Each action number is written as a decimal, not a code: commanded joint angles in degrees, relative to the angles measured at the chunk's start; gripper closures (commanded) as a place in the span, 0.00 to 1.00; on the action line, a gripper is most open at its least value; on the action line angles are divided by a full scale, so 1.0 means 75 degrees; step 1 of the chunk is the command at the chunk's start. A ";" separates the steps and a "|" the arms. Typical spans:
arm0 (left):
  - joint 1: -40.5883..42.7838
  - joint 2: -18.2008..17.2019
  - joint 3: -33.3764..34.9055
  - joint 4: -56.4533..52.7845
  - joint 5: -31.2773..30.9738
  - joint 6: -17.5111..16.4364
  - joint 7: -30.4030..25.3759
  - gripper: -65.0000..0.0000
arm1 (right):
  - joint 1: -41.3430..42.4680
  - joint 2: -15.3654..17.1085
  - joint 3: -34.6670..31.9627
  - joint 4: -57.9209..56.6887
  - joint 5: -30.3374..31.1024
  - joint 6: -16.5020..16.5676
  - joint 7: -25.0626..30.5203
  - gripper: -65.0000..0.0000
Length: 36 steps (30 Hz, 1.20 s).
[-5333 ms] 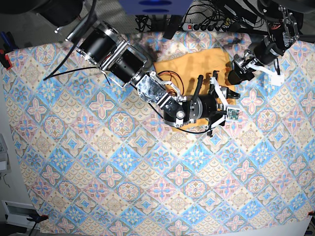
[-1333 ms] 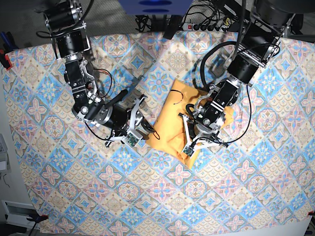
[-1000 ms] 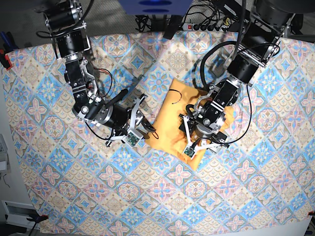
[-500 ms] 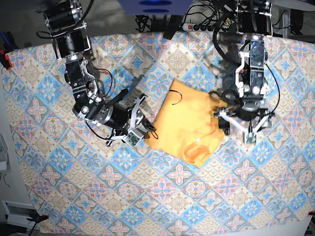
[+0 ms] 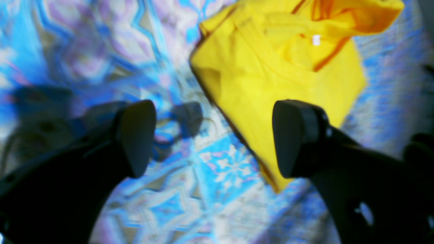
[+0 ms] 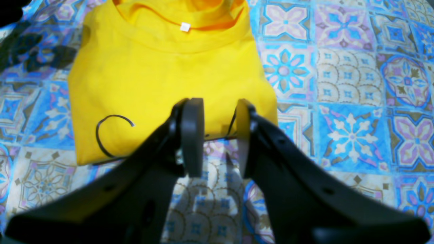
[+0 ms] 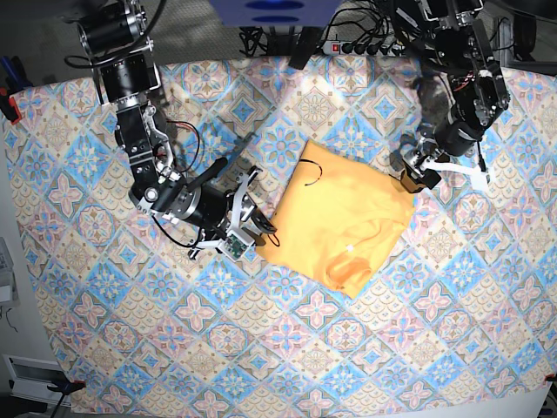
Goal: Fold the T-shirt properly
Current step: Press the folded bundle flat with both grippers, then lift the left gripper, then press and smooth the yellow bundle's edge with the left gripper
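The shirt (image 7: pixel 342 219) is lying folded mid-bench, with patterned cloth (image 7: pixel 287 348) showing bare all around it. The right hand (image 7: pixel 258 228) is sitting at the shirt's near-left edge, blocking approach there. The left hand (image 7: pixel 416 174) is hanging just off the far-right corner. A thin dark wire (image 6: pixel 105 135) is curling over the shirt's edge beside the right hand.

A robot lab bench: a patterned tablecloth (image 7: pixel 261 348) is covering the table, with cables (image 7: pixel 365 22) and a power strip (image 7: pixel 370 45) lying behind.
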<state>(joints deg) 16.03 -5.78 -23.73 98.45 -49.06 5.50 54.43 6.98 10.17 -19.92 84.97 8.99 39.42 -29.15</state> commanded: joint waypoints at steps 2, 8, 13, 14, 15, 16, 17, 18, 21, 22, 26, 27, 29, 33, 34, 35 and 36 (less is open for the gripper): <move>-0.0127 -0.0079 -0.0007 -0.0204 -0.0498 -0.0071 -0.0055 0.19 | 0.0165 -0.0003 0.0013 0.0129 0.0108 0.0036 0.0211 0.76; -0.0596 -0.0067 -0.0007 -0.0884 -0.0533 -0.0071 -0.0020 0.19 | 0.0165 -0.0003 0.0013 0.0129 0.0108 0.0036 0.0211 0.76; -0.1053 -0.0032 0.0004 -0.1365 -0.0521 -0.0071 -0.0008 0.19 | 0.0153 -0.0003 0.0013 0.0140 0.0108 0.0036 0.0211 0.76; -0.1124 -0.0032 0.0004 -0.1494 -0.0521 -0.0071 -0.0008 0.19 | 0.0153 -0.0003 0.0013 0.0140 0.0108 0.0036 0.0211 0.76; -0.1217 -0.0032 0.0004 -0.1658 -0.0521 -0.0071 -0.0008 0.19 | 0.0153 -0.0003 0.0013 0.0140 0.0108 0.0036 0.0211 0.76; -0.1311 -0.0032 0.0004 -0.1869 -0.0521 -0.0071 -0.0020 0.19 | 0.0153 -0.0003 0.0013 0.0140 0.0108 0.0036 0.0211 0.76; -0.1405 -0.0020 0.0004 -0.2080 -0.0521 -0.0071 -0.0043 0.19 | 0.0153 -0.0003 0.0013 0.0140 0.0108 0.0036 0.0211 0.76; -0.1487 -0.0020 0.0004 -0.2255 -0.0521 -0.0071 -0.0043 0.19 | 0.0153 -0.0003 0.0013 0.0152 0.0108 0.0036 0.0211 0.76; -0.1675 -0.0020 0.0016 -0.2560 -0.0509 -0.0071 -0.0055 0.19 | 0.0153 -0.0003 0.0013 0.0164 0.0108 0.0036 0.0211 0.76; -0.1757 -0.0020 0.0016 -0.2619 -0.0486 -0.0071 -0.0055 0.19 | 0.0153 -0.0003 0.0013 0.0164 0.0108 0.0036 0.0211 0.76; -0.2026 -0.0020 0.0438 -0.3076 -0.0498 -0.0071 -0.0266 0.19 | 0.0153 -0.0003 0.0013 0.0164 0.0108 0.0036 0.0211 0.76; -0.2050 -0.0020 0.0544 -0.3146 -0.0498 -0.0071 -0.0418 0.19 | 0.0153 -0.0003 0.0013 0.0164 0.0108 0.0036 0.0211 0.76; -0.2061 -0.0020 0.0790 -0.3275 -0.0486 -0.0071 -0.0676 0.19 | 0.0153 -0.0003 0.0013 0.0164 0.0108 0.0036 0.0211 0.76; -0.2085 -0.0020 0.1095 -0.3557 -0.0498 -0.0071 -0.0946 0.19 | 0.0153 -0.0003 0.0037 0.0176 0.0108 0.0036 0.0211 0.76; -0.2143 -0.0020 0.1095 -0.3674 -0.0498 -0.0071 -0.0993 0.19 | 0.0153 -0.0003 0.0048 0.0176 0.0108 0.0036 0.0211 0.76; -0.2214 -0.0020 0.1095 -0.3838 -0.0498 -0.0071 -0.1028 0.19 | 0.0153 -0.0003 0.0060 0.0176 0.0108 0.0036 0.0211 0.76; -0.2284 -0.0020 0.1106 -0.4037 -0.0498 -0.0071 -0.1075 0.19 | 0.0153 -0.0003 0.0060 0.0187 0.0108 0.0036 0.0211 0.76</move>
<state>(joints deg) -1.06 -6.35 -15.97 68.84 -54.50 2.87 44.47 6.98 10.02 -19.86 85.10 9.02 39.42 -29.12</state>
